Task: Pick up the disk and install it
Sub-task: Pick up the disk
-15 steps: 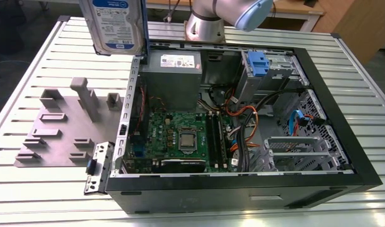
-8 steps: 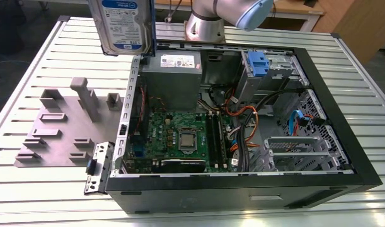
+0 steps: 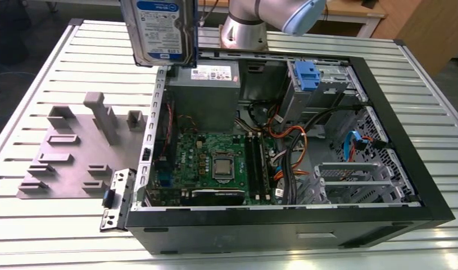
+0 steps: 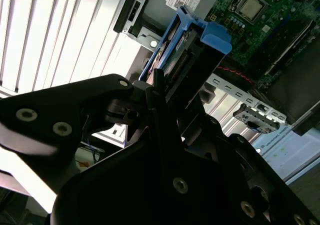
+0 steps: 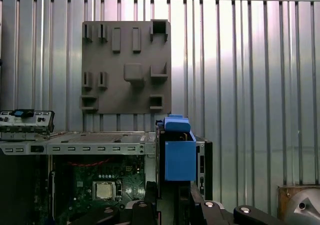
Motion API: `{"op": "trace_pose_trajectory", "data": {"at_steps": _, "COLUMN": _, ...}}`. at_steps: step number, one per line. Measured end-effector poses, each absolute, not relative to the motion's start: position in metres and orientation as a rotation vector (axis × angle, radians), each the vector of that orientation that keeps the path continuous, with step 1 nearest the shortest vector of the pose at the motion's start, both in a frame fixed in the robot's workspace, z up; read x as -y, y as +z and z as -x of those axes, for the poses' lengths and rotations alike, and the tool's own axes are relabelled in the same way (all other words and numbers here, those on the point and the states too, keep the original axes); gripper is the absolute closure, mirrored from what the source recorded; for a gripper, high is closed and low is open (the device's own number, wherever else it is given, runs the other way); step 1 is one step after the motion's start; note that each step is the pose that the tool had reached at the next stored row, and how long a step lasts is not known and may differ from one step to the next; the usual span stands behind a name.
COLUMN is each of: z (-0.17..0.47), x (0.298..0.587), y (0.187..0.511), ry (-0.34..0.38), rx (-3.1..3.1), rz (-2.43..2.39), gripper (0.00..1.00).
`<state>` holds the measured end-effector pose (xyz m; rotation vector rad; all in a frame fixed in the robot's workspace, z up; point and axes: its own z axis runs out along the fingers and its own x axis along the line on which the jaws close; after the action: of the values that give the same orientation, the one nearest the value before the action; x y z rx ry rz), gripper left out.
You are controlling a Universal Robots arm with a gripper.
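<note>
The disk (image 3: 163, 31) hangs upright in the air above the back left corner of the open computer case (image 3: 289, 225), in the exterior view. It is a silver drive with a white-and-blue label facing the camera and blue rails along its edges. In the second wrist view my gripper (image 4: 159, 92) is shut on the disk (image 4: 187, 50), whose blue bracket end points down toward the case. The first wrist view shows the blue bracket of the disk (image 5: 179, 155) standing between the black fingers (image 5: 150, 197).
Inside the case lie a grey power-supply box (image 3: 202, 98), the motherboard (image 3: 213, 163), a blue tab on a metal cage (image 3: 307, 76) and loose cables (image 3: 289, 146). A grey fixture plate (image 3: 78, 149) sits on the slatted table (image 3: 33, 236), and a metal bracket sticks out from the case's left rim. The arm's base (image 3: 244, 31) stands behind the case.
</note>
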<state>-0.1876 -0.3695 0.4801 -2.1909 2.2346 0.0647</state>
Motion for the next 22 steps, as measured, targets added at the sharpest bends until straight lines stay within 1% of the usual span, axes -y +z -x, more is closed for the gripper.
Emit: {"op": "trace_pose_trajectory", "data": {"at_steps": 22, "z": 0.111, "x": 0.369, "y": 0.48, "ry": 0.065, "rx": -2.235, "rz": 2.191, "gripper": 0.65}}
